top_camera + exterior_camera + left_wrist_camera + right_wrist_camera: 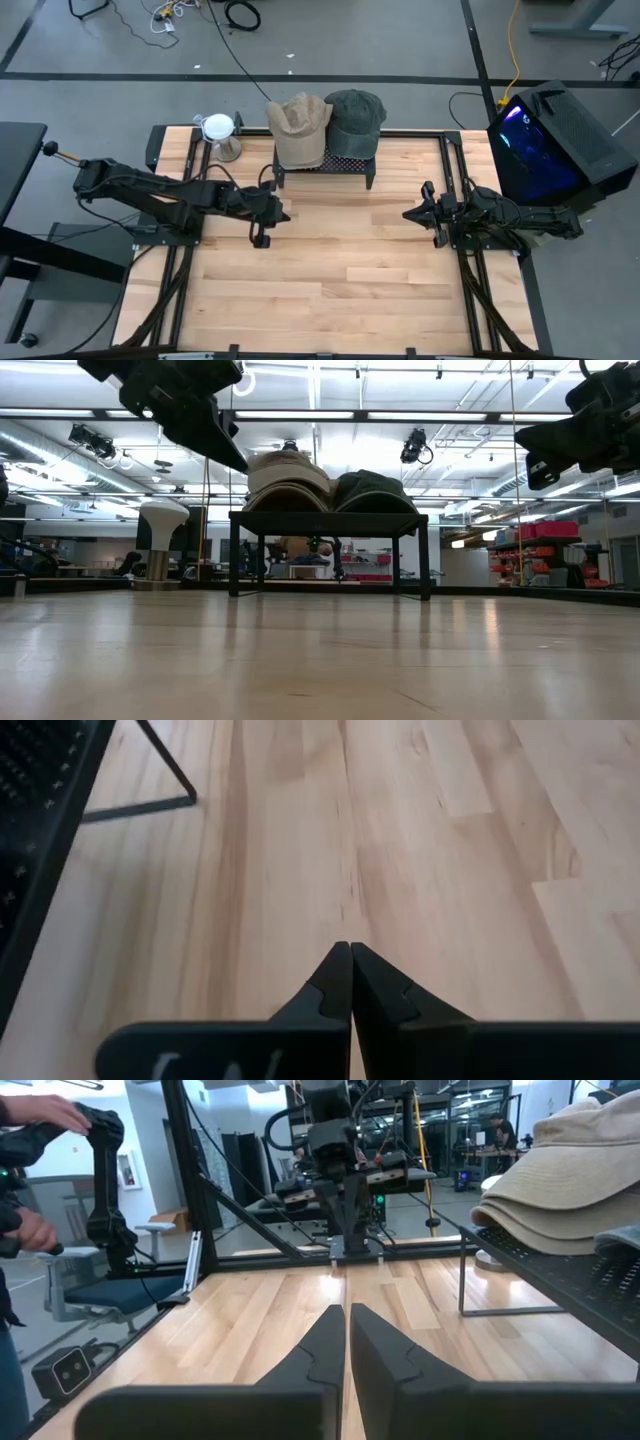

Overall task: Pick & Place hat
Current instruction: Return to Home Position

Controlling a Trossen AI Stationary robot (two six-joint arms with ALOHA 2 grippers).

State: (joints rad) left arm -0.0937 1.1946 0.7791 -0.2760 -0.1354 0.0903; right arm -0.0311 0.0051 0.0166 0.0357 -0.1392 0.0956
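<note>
Pulling back to home is where the trouble sits, esp. for the left gripper. It hangs above the table just in front of the shelf, near the shelf's front-left leg. If the arm swings sideways w/o clearing first, it could clip that leg and jolt the shelf. That could tip the stack of brown caps, whose brim overhangs the front edge. The dark green cap, touching the stack on the shelf's other half, could slide w/ it. The left arm's links also lie near the white stand at the back-left corner, so a sloppy fold-in might knock it.

Pose: the left arm is stretched only partway out from its base, wrist tipped down at the boards, fingers pressed together & holding nothing. The right gripper waits on the right side, well apart from the shelf. It points level toward the centre, fingers likewise pressed together & empty. Less risk there, prob. just a short retract.
</note>
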